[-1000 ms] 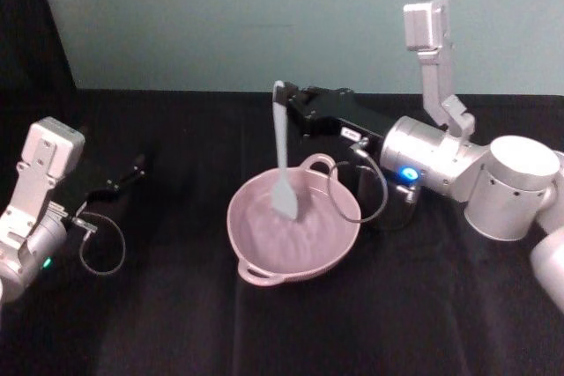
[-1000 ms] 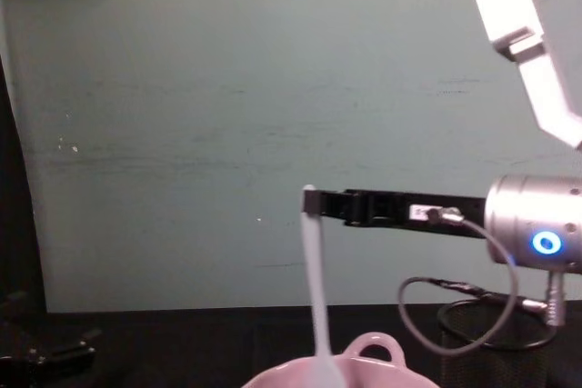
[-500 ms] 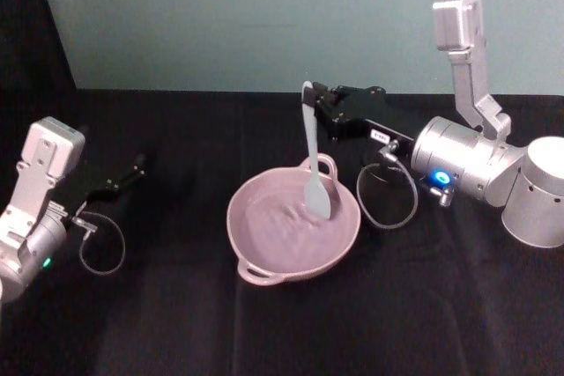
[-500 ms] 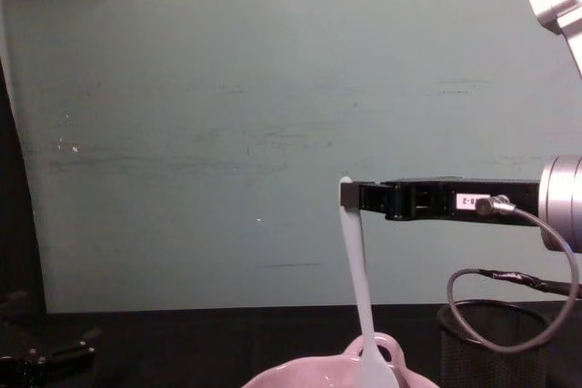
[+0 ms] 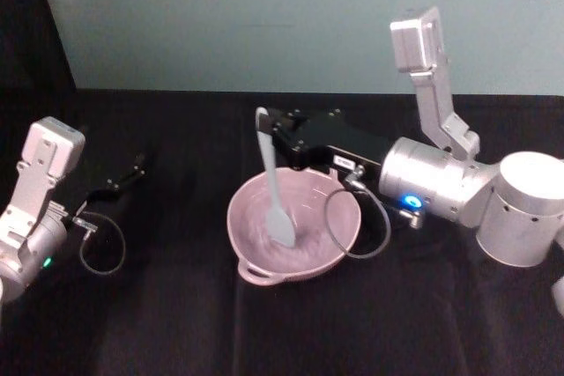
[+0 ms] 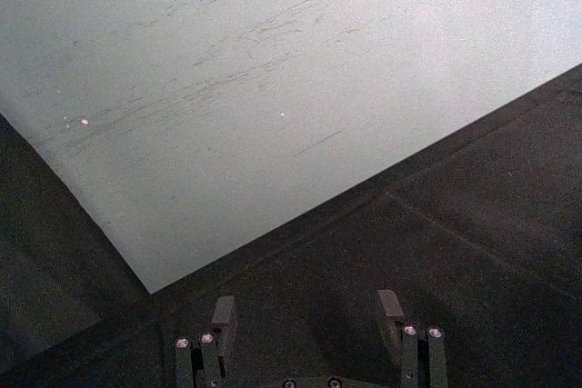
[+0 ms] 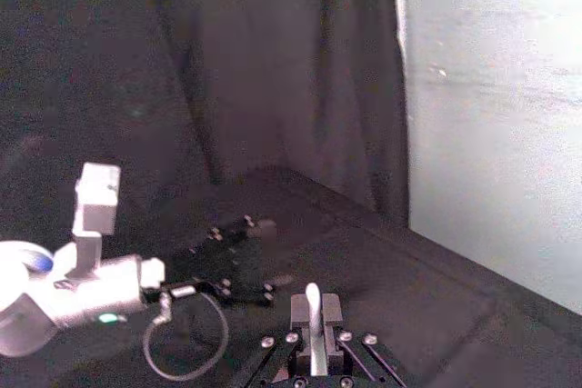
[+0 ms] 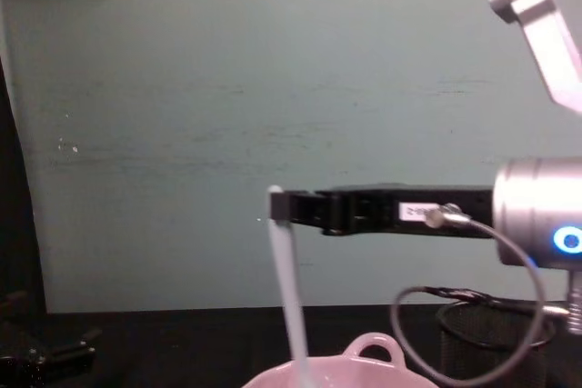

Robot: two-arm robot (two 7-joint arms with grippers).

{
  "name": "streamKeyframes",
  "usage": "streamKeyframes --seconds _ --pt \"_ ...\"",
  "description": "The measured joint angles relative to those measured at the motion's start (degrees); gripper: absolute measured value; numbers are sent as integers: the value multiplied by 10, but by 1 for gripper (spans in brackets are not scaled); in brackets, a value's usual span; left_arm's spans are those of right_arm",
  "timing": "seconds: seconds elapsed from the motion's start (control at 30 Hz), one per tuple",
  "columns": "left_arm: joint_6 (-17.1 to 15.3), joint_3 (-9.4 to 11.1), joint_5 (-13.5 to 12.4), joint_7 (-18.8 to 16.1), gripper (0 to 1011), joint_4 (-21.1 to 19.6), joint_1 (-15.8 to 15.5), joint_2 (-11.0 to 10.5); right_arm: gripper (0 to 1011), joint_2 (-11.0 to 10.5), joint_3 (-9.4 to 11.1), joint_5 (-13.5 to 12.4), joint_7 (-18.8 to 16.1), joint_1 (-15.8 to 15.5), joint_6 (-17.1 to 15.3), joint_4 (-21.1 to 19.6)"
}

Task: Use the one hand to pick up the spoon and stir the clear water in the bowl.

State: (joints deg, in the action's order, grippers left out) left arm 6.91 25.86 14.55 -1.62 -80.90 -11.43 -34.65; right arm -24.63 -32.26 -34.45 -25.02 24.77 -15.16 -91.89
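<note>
From 3 o'clock the right gripper (image 5: 267,123) reaches level over the black table (image 5: 397,323), its fingers pressed together on the top end of the spoon (image 5: 274,187). The spoon hangs nearly upright, with its handle leaning a little toward 11 o'clock in the head view. Its broad end is down inside the pink bowl (image 5: 236,222), close to the bowl's middle. That view looks into the bowl and shows where the spoon's end lies, along with one loop handle at the rim's 7 o'clock. The chest view cuts the bowl off low, but it shows a second loop handle on the far rim at 12 o'clock and a black mesh cup (image 8: 477,338) standing at the bowl's 3 o'clock. The right wrist view looks along the closed fingers, with the tip of the spoon's handle standing up between them. The left gripper (image 5: 134,167) is parked at the bowl's 9 o'clock, well apart from it. The left wrist view shows its fingers (image 6: 224,313) spread, with bare cloth between them.
</note>
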Motion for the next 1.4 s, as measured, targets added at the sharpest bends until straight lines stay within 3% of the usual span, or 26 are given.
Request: streamKeyframes --seconds 0.43,0.73,1.0,1.4 --pt "0 0 0 0 1011 0 0 0 86 51 -12 -18 -21 45 29 97" --pt "0 0 0 0 1011 0 0 0 86 53 16 -32 -18 58 48 155" --pt "0 0 0 0 1011 0 0 0 86 26 45 -38 -1 41 50 135" --pt "0 0 0 0 1011 0 0 0 86 -5 37 -22 14 12 18 59"
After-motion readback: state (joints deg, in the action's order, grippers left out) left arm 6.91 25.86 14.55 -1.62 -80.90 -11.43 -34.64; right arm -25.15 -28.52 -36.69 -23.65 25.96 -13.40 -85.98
